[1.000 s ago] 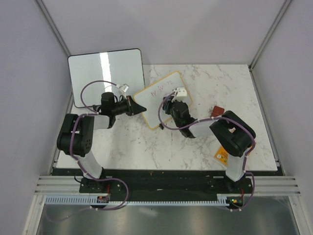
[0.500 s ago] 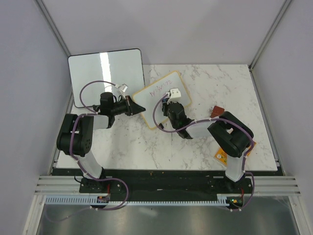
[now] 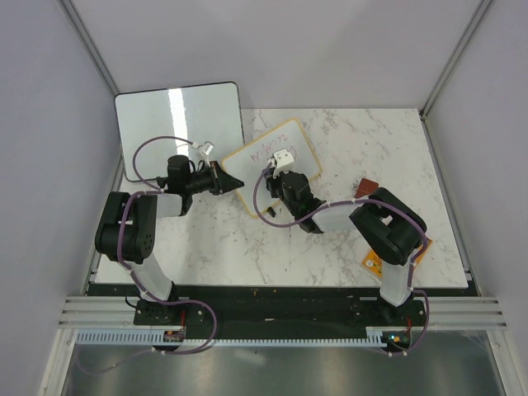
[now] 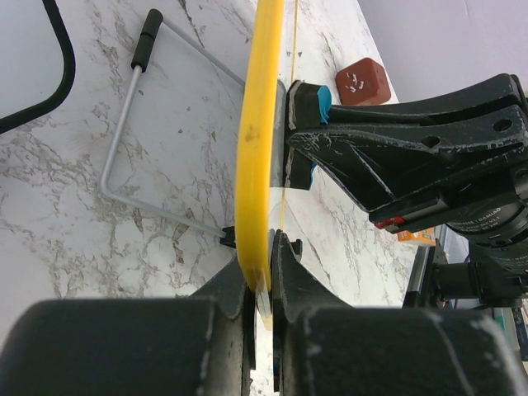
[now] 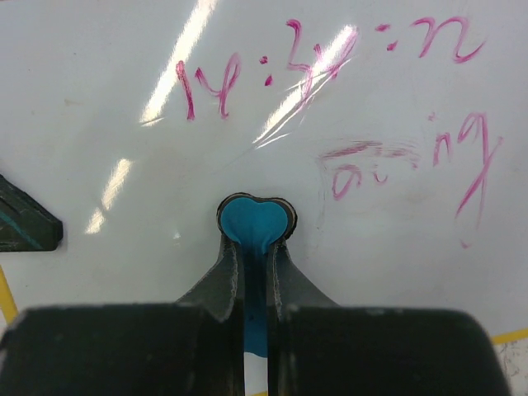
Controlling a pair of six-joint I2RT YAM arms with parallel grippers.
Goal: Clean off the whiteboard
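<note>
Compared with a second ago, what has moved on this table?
The right jaws, shut on the blue eraser, slid left across the whiteboard. The left jaws stayed clamped on the board's yellow edge; the brown block and the large blank board did not move.

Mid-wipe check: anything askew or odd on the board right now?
Nothing broken. The whiteboard stands tilted, wire stand out behind, the left gripper clamping its yellow frame. A half-wiped pink smear sits beside the blue eraser in the right gripper.
</note>
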